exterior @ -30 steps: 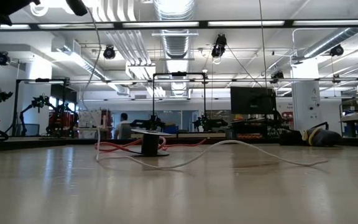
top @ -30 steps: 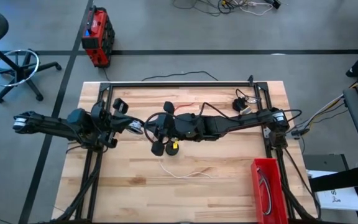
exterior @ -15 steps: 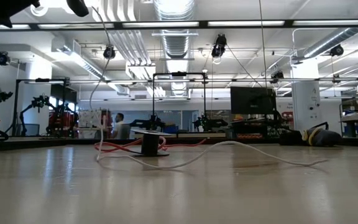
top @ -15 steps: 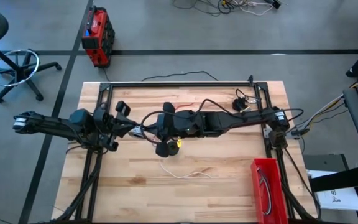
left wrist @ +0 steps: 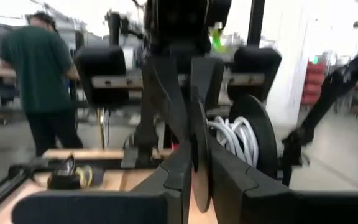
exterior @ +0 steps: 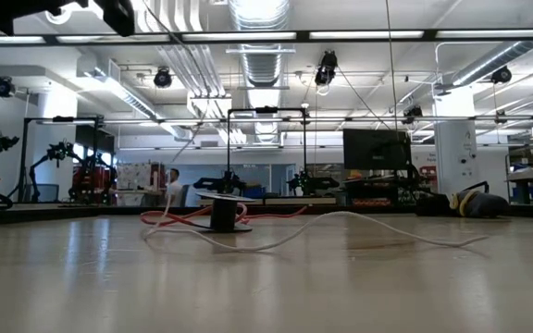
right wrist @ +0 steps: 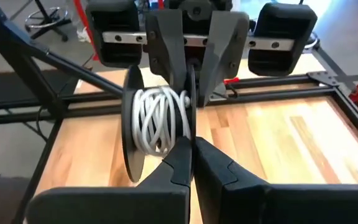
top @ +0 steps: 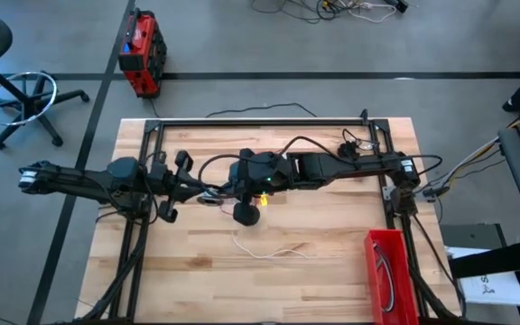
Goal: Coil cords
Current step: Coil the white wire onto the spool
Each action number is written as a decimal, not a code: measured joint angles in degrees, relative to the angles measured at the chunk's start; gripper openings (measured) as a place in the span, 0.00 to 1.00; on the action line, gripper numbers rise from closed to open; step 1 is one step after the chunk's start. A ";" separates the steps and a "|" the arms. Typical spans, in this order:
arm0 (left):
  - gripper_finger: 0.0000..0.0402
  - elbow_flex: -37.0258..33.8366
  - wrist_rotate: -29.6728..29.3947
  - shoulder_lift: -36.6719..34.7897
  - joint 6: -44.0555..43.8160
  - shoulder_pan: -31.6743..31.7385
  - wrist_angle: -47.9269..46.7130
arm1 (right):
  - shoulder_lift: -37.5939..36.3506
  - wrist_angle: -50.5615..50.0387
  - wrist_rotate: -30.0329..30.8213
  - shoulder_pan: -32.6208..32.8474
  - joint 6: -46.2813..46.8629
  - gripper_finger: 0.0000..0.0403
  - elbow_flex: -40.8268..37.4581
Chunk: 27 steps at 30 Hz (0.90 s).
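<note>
At worktop centre we saw both the left pincer (left wrist: pixel 194 168) and the right pincer (right wrist: pixel 191 155) clenched on a black spool (right wrist: pixel 131 127) wound with white cord (right wrist: pixel 160 118).

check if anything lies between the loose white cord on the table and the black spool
Part of a red cord lies on the light wooden table between the thin white cord and the black plastic spool pinched by the left gripper and right gripper.

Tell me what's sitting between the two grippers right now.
A black spool wound with white cord sits between the left gripper and right gripper, both pinching its flange. The right wrist view shows it best.
</note>
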 joint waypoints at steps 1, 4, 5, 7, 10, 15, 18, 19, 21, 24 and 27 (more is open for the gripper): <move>0.09 0.74 0.00 0.00 0.38 -0.02 -2.26 | 0.00 -0.35 -0.29 -0.10 -0.08 0.00 0.00; 0.09 2.77 0.04 0.20 0.96 -0.02 -9.40 | 0.00 -0.78 -1.59 -0.47 -0.71 0.00 0.01; 0.09 3.37 -0.01 0.36 0.96 -0.02 -11.29 | 0.00 -0.60 -2.22 -0.68 -0.76 0.00 0.03; 0.09 4.18 -0.24 0.72 0.99 0.00 -13.80 | 0.00 0.56 -2.46 -0.91 -0.73 0.00 0.12; 0.09 4.39 -0.28 1.78 1.03 0.00 -14.46 | -0.21 2.16 -2.46 -1.18 -0.73 0.00 0.33; 0.09 4.92 -0.35 3.96 1.29 0.00 -12.67 | -0.20 2.42 -2.83 -1.20 -1.41 0.00 0.31; 0.09 4.91 -0.35 4.63 1.27 0.00 -12.73 | -0.20 2.12 -2.81 -1.18 -1.43 0.00 0.31; 0.09 4.91 -0.35 4.48 1.27 0.00 -12.66 | -0.20 2.02 -2.80 -1.18 -1.43 0.00 0.31; 0.09 4.98 -0.35 3.61 1.63 0.00 -12.96 | -0.20 1.97 -2.29 -1.14 -1.73 0.00 0.25; 0.09 6.06 -0.33 0.87 2.30 0.00 -15.31 | -0.11 3.15 -2.18 -0.82 -4.00 0.00 0.20; 0.09 7.16 -0.31 -3.16 2.47 -0.02 -16.83 | -0.11 5.77 -0.88 -0.36 -5.96 0.00 0.20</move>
